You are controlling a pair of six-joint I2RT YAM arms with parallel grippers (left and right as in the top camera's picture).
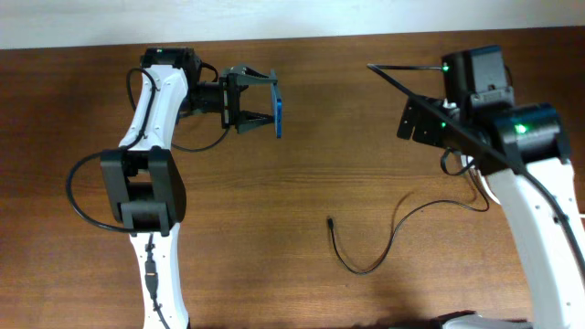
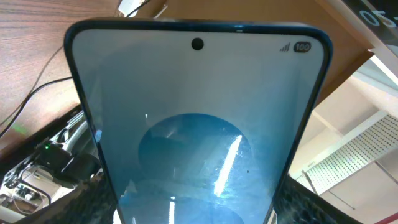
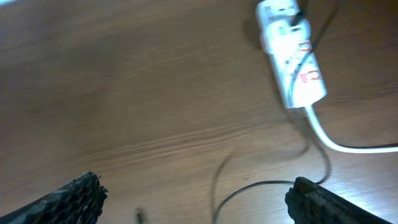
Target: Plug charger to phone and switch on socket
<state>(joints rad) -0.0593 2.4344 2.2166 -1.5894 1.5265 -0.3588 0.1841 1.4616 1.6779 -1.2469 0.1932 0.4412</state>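
Socket (image 3: pixel 292 68): white with red marks, flat on the wooden table (image 1: pixel 302 183) in the right wrist view, a plug inserted, thick white cord (image 3: pixel 336 140) leaving one end. Left gripper (image 1: pixel 272 105): clamped on the phone (image 2: pixel 199 124), held on edge, blue screen toward the wrist camera. Right gripper (image 3: pixel 199 202): fingers wide apart, holding nothing. Charger (image 1: pixel 375 256): loose curve on the table near the right arm, plug tip (image 1: pixel 329 219) free, well apart from the phone.

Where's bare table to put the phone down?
The table is bare in the middle, between the phone in the left pincer and the right arm, back of the charger tip. Also bare between the left arm and that tip. Crowded at the right: charger loop, socket and its white cord.
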